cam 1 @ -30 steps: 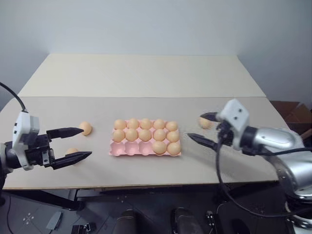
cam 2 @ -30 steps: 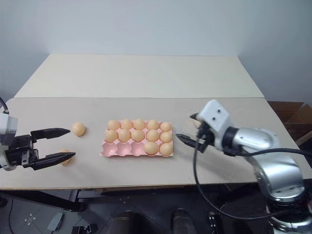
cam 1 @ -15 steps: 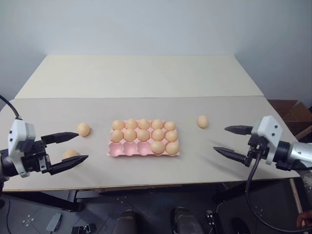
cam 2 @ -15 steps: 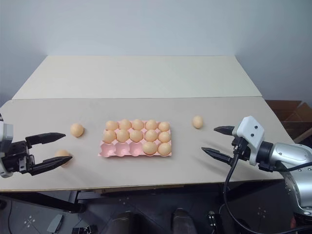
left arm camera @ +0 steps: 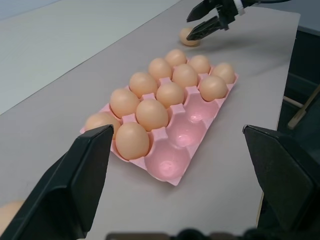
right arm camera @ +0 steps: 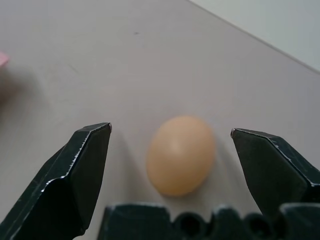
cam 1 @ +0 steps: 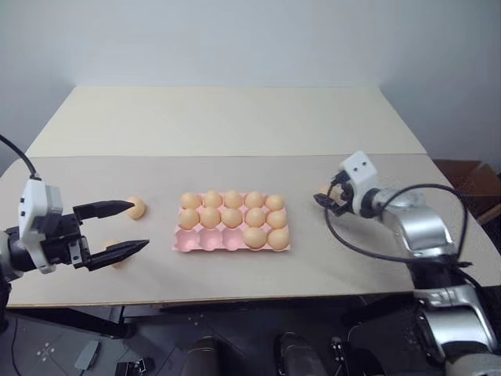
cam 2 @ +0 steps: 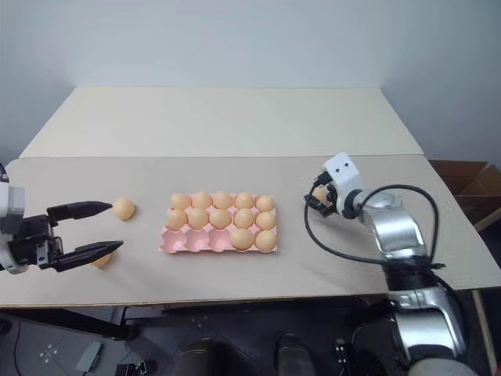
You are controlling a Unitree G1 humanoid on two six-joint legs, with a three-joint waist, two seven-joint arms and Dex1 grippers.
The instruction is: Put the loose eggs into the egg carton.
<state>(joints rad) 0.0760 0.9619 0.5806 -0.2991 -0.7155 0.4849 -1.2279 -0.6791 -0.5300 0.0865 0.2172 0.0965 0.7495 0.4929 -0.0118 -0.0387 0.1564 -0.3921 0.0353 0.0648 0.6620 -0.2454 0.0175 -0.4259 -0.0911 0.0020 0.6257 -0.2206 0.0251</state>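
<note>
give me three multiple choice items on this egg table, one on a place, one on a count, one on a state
1. Where is the loose pale orange egg on the robot's right?
A. in the tray
B. between the right end effector's open fingers
C. on the floor

2. How many cups of the pink moulded egg carton are empty?
A. three
B. seven
C. none

3. The left end effector is
A. shut on an egg
B. open, holding nothing
C. inside the tray

Key: 1 B, the right end effector brackets it on the table. 2 A, three near-row cups show bare pink. 3 B, fingers apart, nothing between them.

Beige table (cam 1: pixel 235 117): pink egg carton (cam 1: pixel 232 240) centre, 3 loose eggs (cam 1: pixel 138 207) around.
</note>
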